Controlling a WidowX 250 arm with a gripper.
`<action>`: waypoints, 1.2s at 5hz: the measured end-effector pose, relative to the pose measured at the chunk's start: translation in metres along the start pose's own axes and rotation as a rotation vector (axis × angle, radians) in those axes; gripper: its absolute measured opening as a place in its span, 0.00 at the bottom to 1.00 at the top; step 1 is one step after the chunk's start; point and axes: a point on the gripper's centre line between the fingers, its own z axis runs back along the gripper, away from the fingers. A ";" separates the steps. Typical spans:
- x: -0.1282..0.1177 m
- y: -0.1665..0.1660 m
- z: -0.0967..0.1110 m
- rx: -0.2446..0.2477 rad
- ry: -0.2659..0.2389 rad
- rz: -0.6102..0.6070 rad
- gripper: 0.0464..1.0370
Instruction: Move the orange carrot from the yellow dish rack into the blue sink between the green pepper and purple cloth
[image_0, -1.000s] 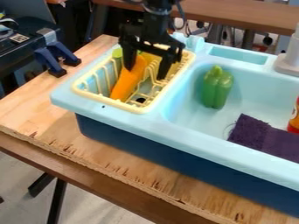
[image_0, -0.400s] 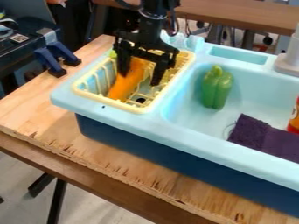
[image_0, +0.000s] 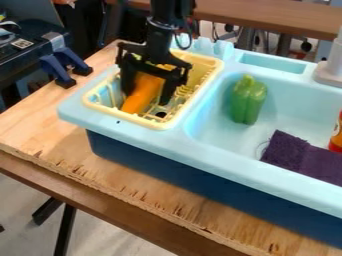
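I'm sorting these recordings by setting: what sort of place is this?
Probably a lab or workshop with a toy kitchen set up: a light blue toy sink on a plywood tabletop, and blue clamps beside it.

An orange carrot (image_0: 141, 93) leans in the yellow rack (image_0: 164, 126).
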 end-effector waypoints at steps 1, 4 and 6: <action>-0.002 0.001 -0.004 0.003 0.002 0.002 0.92; 0.005 -0.005 0.004 -0.037 -0.105 -0.043 0.33; -0.016 -0.034 0.074 -0.213 -0.239 -0.088 0.31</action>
